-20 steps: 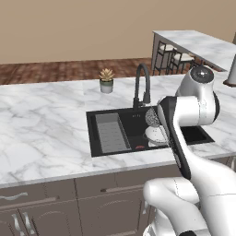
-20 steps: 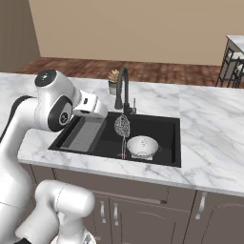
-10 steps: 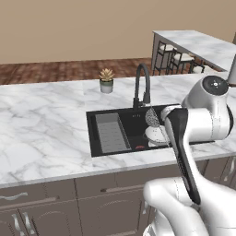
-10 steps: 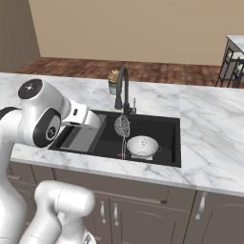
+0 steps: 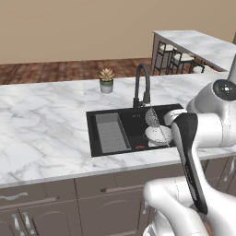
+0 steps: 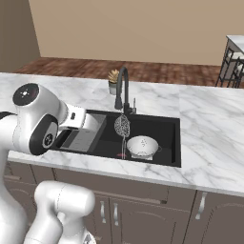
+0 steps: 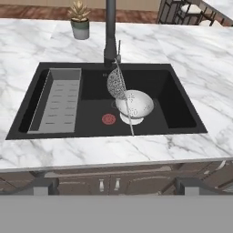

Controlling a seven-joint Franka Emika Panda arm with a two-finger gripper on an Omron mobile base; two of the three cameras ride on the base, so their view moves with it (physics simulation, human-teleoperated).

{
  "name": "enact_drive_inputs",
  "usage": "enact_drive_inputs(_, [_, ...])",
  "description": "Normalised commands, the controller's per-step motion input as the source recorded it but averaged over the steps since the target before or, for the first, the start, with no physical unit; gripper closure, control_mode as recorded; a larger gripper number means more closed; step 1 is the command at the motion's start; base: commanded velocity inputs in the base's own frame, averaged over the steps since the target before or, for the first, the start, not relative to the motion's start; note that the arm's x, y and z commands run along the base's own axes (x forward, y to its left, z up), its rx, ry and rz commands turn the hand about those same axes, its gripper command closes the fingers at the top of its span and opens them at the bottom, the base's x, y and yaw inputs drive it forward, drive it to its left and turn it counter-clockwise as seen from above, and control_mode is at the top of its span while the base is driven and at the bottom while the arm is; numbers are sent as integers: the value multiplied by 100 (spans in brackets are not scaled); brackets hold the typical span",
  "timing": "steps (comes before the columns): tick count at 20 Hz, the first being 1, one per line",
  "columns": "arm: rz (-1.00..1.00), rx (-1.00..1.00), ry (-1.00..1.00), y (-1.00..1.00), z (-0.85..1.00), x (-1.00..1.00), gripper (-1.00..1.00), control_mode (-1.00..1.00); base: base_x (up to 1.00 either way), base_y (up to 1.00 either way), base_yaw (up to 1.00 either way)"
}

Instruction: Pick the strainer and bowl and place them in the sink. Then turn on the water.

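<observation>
The silver mesh strainer [image 7: 117, 83] is in the black sink [image 7: 182, 109], its thin handle slanting down toward the front wall. It leans over a white perforated bowl [image 7: 134, 104]. From the base cameras the strainer [image 5: 152, 119] [image 6: 122, 125] sits just in front of the dark faucet [image 6: 122, 88]. My gripper [image 7: 116, 185] is open and holds nothing. It is drawn back in front of the counter edge and looks down at the sink from a distance. The bowl is in the sink. No blue stream falls from the faucet [image 7: 110, 32].
A grey ribbed tray [image 7: 61, 99] fills the sink's left part, and a red drain [image 7: 108, 119] lies in the floor. A small potted plant [image 7: 80, 20] stands behind the sink. White marble counter [image 5: 41, 129] stretches both ways. Chairs [image 5: 173, 57] stand at a far counter.
My arm has pulled back from the sink toward the base, with the hand now at the counter's front. The strainer and the white bowl have stayed in place.
</observation>
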Motion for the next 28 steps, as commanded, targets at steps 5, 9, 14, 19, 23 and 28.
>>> enact_drive_inputs(5, [3,0,0,0,14,-15,-100,-100,0,0,0])
enact_drive_inputs(9, [1,0,0,0,12,-22,-100,-100,0,0,0])
enact_drive_inputs(14, [0,0,0,0,2,-25,-100,-100,0,0,0])
enact_drive_inputs(19, [0,0,0,0,0,-4,-100,100,-31,-2,0])
enact_drive_inputs(23, [0,0,0,0,0,0,-100,100,-59,-42,0])
enact_drive_inputs(28, [0,0,0,0,0,0,-100,100,-54,-75,0])
